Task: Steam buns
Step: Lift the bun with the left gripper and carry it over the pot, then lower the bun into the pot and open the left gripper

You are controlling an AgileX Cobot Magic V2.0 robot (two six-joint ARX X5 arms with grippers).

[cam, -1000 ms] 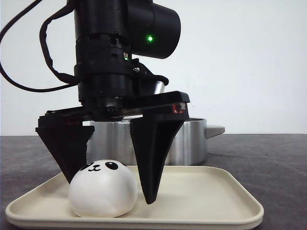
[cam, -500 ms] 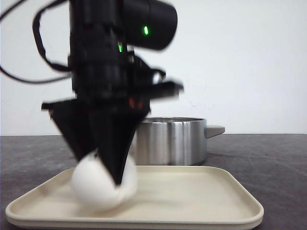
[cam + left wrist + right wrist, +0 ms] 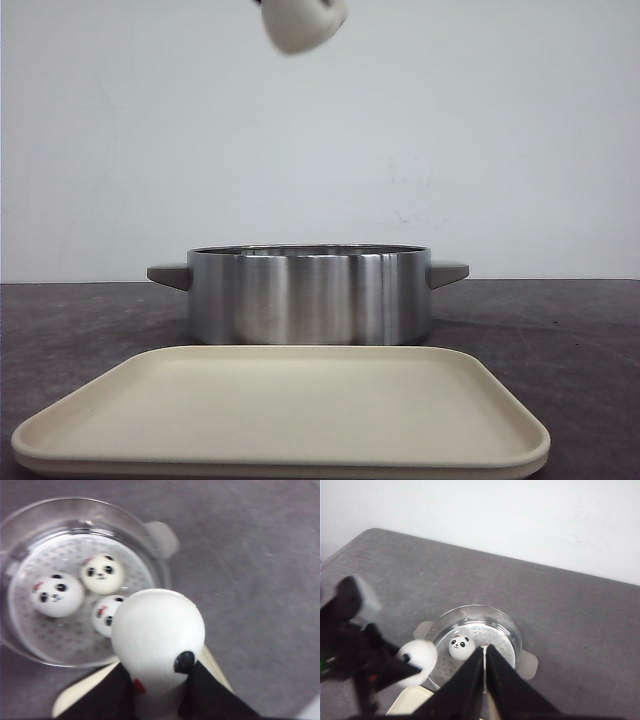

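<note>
Left gripper [image 3: 159, 692] clamped on 1 bun [image 3: 157, 637] above the pot [image 3: 20, 645]; right gripper [image 3: 484, 672] pinched together, empty.

Tray [image 3: 280, 425] lies before the pot [image 3: 310, 295]; three buns [image 3: 102, 573] sit inside (a fourth [image 3: 300, 22] aloft).

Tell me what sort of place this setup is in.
Probably a lab-style tabletop test bench, not a real kitchen: a bare dark grey table against a plain white wall, holding only a steel steamer pot, a beige tray and toy-like panda buns.
</note>
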